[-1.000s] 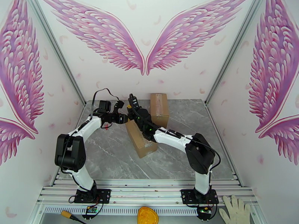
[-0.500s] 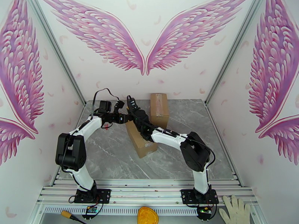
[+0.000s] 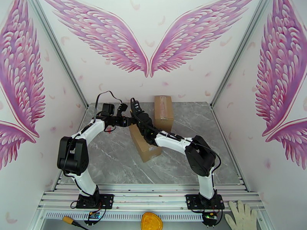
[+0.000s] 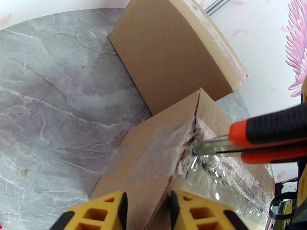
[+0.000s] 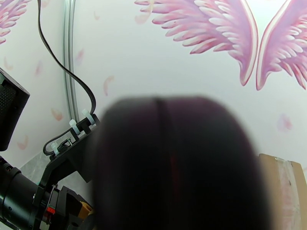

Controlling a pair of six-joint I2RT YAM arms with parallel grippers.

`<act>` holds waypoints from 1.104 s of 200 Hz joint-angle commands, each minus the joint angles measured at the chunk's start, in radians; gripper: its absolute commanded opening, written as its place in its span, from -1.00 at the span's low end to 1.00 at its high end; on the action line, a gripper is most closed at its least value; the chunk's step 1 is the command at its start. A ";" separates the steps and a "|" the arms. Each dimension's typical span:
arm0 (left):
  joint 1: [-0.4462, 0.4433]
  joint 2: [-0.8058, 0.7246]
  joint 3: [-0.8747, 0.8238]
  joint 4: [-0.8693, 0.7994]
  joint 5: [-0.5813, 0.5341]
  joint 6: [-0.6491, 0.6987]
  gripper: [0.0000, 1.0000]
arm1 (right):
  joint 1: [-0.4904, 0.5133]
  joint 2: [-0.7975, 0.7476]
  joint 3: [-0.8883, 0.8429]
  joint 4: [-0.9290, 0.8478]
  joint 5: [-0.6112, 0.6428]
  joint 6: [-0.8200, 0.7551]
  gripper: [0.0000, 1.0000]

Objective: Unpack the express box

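The top external camera looks down from behind the arm bases (image 3: pixel 94 201) at 6 o'clock, across the grey marbled worktop (image 3: pixel 115 161) to the winged wall (image 3: pixel 149 43) at 12. The left wrist camera sits close over the taped brown cardboard box (image 4: pixel 146 161), shared with that view, an orange-and-black utility knife (image 4: pixel 268 131) at 3 o'clock. The right wrist camera faces the wall, a blurred dark shape (image 5: pixel 172 165) against its lens.

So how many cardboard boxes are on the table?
2. The near box lies in the middle, with a knife at its taped seam. The back box stands just behind it, farther away. Another could be hidden from view.
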 commanded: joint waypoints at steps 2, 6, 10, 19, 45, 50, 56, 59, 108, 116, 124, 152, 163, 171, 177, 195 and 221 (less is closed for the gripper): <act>0.004 0.034 -0.015 -0.016 -0.058 -0.008 -0.28 | 0.014 -0.010 -0.016 -0.032 -0.005 0.040 -1.00; 0.004 0.035 -0.015 -0.014 -0.059 -0.010 -0.28 | 0.014 -0.010 -0.015 -0.037 -0.001 0.040 -1.00; 0.004 0.035 -0.015 -0.015 -0.061 -0.011 -0.28 | 0.015 -0.010 -0.015 -0.041 0.002 0.040 -1.00; 0.004 0.035 -0.015 -0.016 -0.063 -0.012 -0.29 | 0.017 -0.012 -0.013 -0.051 0.017 0.034 -1.00; 0.004 0.036 -0.020 -0.017 -0.070 -0.017 -0.30 | 0.025 -0.013 -0.015 -0.067 0.065 -0.002 -1.00; 0.004 0.036 -0.022 -0.017 -0.071 -0.018 -0.30 | 0.026 -0.015 -0.016 -0.070 0.070 -0.007 -1.00; 0.004 0.036 -0.023 -0.019 -0.075 -0.018 -0.31 | 0.027 -0.018 -0.018 -0.072 0.073 -0.010 -1.00; 0.004 0.035 -0.024 -0.019 -0.076 -0.018 -0.31 | 0.026 -0.019 -0.019 -0.074 0.073 -0.010 -1.00; 0.004 0.036 -0.030 -0.028 -0.096 -0.025 -0.34 | 0.042 -0.057 -0.072 -0.055 0.097 -0.030 -1.00; 0.004 0.035 -0.030 -0.029 -0.102 -0.026 -0.34 | 0.043 -0.067 -0.082 -0.049 0.100 -0.034 -1.00; 0.004 0.035 -0.029 -0.031 -0.104 -0.026 -0.35 | 0.046 -0.075 -0.092 -0.047 0.104 -0.038 -1.00; 0.004 0.034 -0.030 -0.037 -0.114 -0.025 -0.37 | 0.052 -0.105 -0.123 -0.045 0.116 -0.045 -1.00; 0.004 0.033 -0.030 -0.041 -0.119 -0.027 -0.37 | 0.054 -0.118 -0.137 -0.044 0.119 -0.043 -1.00; 0.004 0.033 -0.030 -0.043 -0.122 -0.026 -0.38 | 0.056 -0.126 -0.148 -0.043 0.119 -0.041 -1.00; 0.004 0.033 -0.030 -0.045 -0.125 -0.027 -0.38 | 0.058 -0.133 -0.156 -0.043 0.121 -0.039 -1.00; 0.004 0.032 -0.030 -0.048 -0.123 -0.030 -0.39 | 0.060 -0.148 -0.175 -0.033 0.113 -0.032 -1.00; 0.001 -0.005 -0.043 -0.012 -0.074 -0.030 -0.34 | 0.060 -0.153 -0.181 -0.010 0.101 -0.014 -1.00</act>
